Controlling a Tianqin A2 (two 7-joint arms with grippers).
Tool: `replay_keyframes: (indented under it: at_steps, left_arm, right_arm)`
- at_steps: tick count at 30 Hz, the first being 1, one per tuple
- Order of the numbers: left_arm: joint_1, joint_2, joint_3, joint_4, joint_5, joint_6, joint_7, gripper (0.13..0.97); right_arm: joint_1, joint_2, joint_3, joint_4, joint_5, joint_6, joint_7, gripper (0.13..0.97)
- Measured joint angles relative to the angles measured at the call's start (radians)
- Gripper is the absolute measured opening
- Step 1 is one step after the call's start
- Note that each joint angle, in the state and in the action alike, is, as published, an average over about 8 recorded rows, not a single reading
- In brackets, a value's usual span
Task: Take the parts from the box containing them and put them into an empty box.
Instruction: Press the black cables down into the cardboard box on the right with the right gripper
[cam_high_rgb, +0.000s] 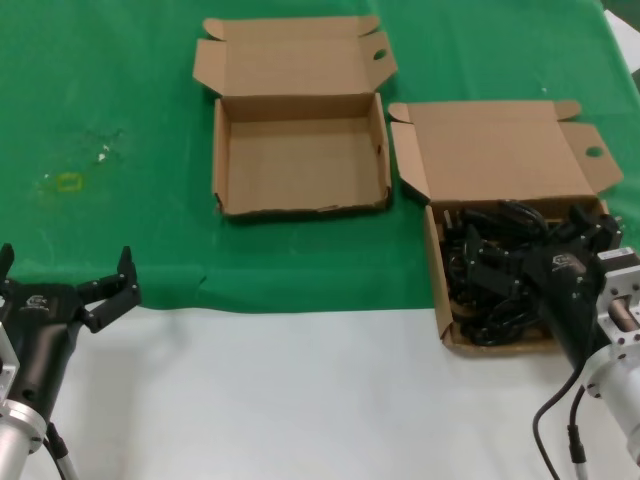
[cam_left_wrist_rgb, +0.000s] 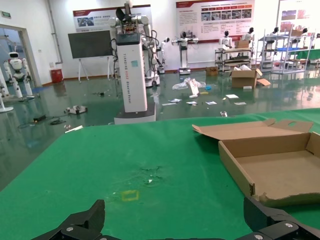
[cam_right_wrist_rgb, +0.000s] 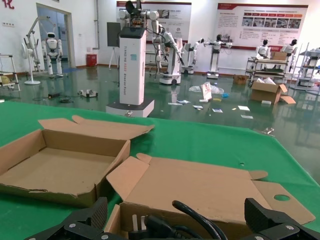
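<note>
On the green-and-white counter (cam_high_rgb: 120, 90), an empty box (cam_high_rgb: 300, 155) sits at twelve o'clock; the full box (cam_high_rgb: 500, 190) at three o'clock holds the black cords (cam_high_rgb: 490, 270). The right hand (cam_high_rgb: 575, 245) hangs spread over them; the left hand (cam_high_rgb: 65, 275) waits spread at eight o'clock.

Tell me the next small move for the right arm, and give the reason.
Probably lower the right gripper into the full box and shut on one cord. Its fingers are open just above the pile, nothing is held, and the other box is empty. The left gripper waits open.
</note>
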Motion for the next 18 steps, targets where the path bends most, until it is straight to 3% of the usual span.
replay_keyframes:
  at_steps: [18]
  left_arm:
    - [0.000, 0.000, 0.000, 0.000, 0.000, 0.000, 0.000, 0.966]
  right_arm:
    - [0.000, 0.000, 0.000, 0.000, 0.000, 0.000, 0.000, 0.966]
